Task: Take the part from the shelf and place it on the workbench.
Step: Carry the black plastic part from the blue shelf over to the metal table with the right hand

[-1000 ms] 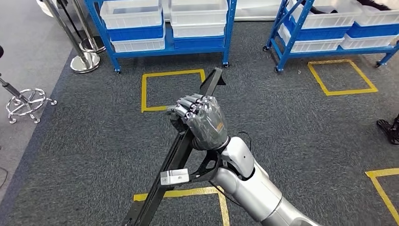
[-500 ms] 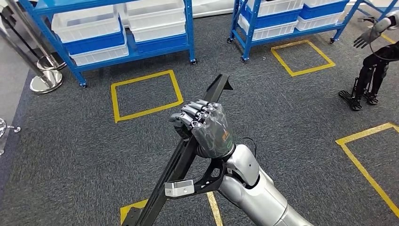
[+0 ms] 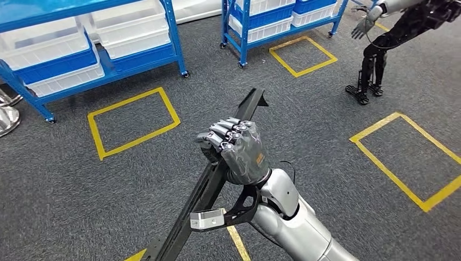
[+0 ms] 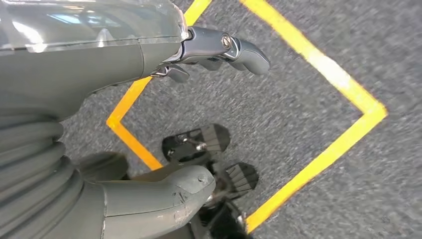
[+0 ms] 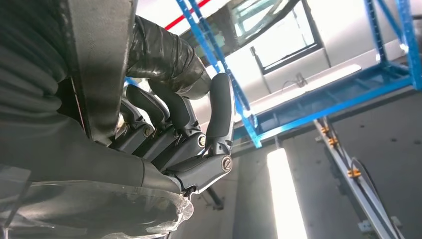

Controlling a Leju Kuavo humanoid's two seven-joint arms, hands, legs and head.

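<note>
The part (image 3: 250, 105) is a long black metal bar with a bracket near its lower end. My right hand (image 3: 235, 147) grips it around the middle and holds it slanting up over the grey carpet. From the right wrist, the dark fingers (image 5: 199, 144) wrap around the bar (image 5: 99, 59). My left hand (image 4: 89, 64) hangs over the floor with thumb and fingers apart and nothing in it.
Blue shelves with white and blue bins (image 3: 108, 38) stand at the back left, a second rack (image 3: 272, 16) farther right. Yellow tape squares (image 3: 133, 117) (image 3: 405, 157) mark the carpet. Another humanoid robot (image 3: 380, 49) stands at the far right. A chrome stanchion base (image 3: 5, 118) sits at the left edge.
The whole picture has shifted: my view has turned to the right, the shelves slide left and another robot has come into view. My right hand keeps the same hold on the part.
</note>
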